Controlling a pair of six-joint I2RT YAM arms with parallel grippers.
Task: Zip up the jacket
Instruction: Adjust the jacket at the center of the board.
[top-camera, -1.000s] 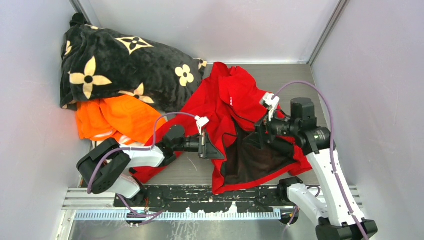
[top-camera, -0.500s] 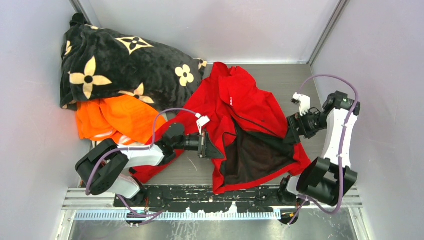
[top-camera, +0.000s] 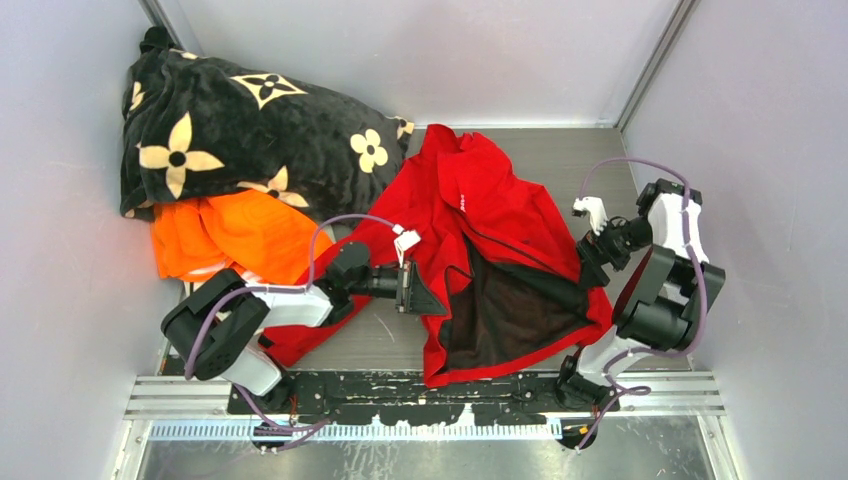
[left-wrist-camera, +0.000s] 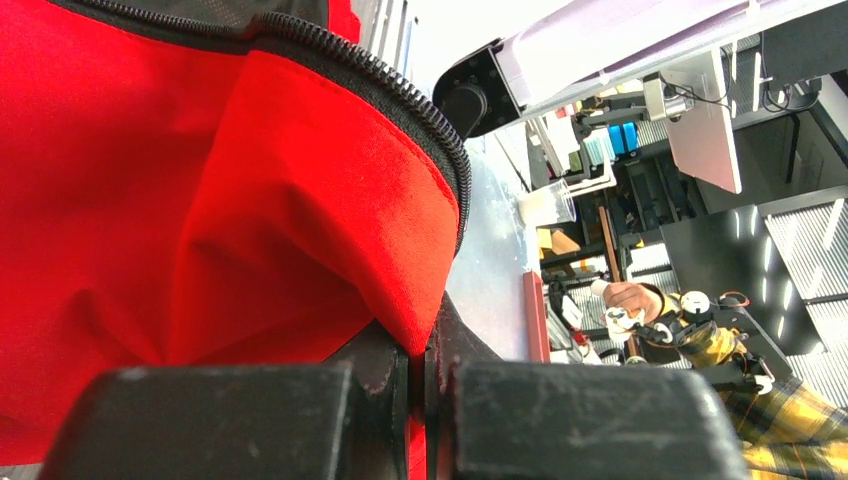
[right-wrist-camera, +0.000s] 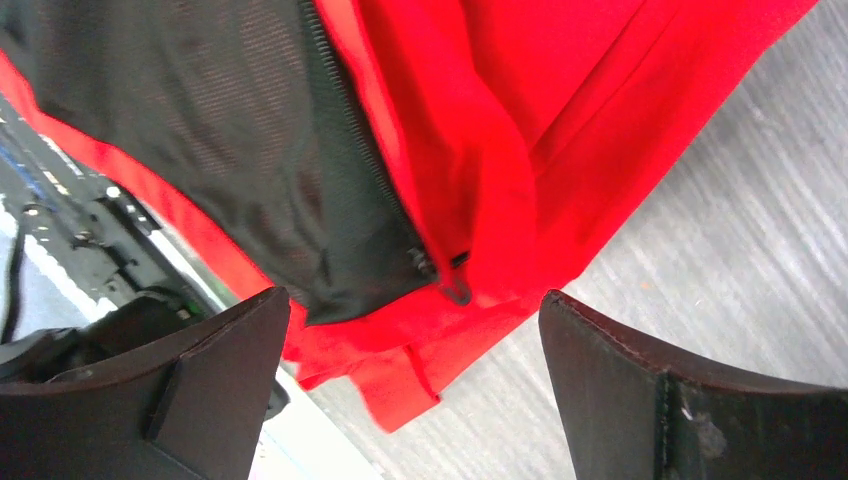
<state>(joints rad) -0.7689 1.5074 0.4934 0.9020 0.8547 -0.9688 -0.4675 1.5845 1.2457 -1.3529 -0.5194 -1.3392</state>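
Since a second ago the right arm has drawn back from the middle of the jacket (top-camera: 500, 250) and folded up at the right side of the bench (top-camera: 590, 150), so that the right end effector (top-camera: 592, 262) now sits at the garment's right hem rather than over the dark lining (top-camera: 510, 310). The left arm has hardly shifted. In the right wrist view the right end effector (right-wrist-camera: 412, 298) stands spread wide with nothing between its fingers (right-wrist-camera: 210, 385), and below it lie the red cloth, the mesh lining (right-wrist-camera: 250, 150) and the lower end of the zip (right-wrist-camera: 428, 265) on the grey bench. The left end effector (top-camera: 418, 294) is pressed together on the jacket's left front edge. The left wrist view shows a fold of red fabric pinched between the left end effector's (left-wrist-camera: 420, 400) fingers (left-wrist-camera: 240, 420), with the black zip teeth (left-wrist-camera: 400, 110) curving along the edge above. The jacket lies unzipped in the middle of the bench, its collar toward the far wall, its front flaps apart and a small white logo (top-camera: 463, 203) on the chest. A black flower-patterned blanket (top-camera: 240, 130) is heaped in the far left corner with an orange garment (top-camera: 230, 235) just in front of it, and the jacket's left sleeve reaches up to both.
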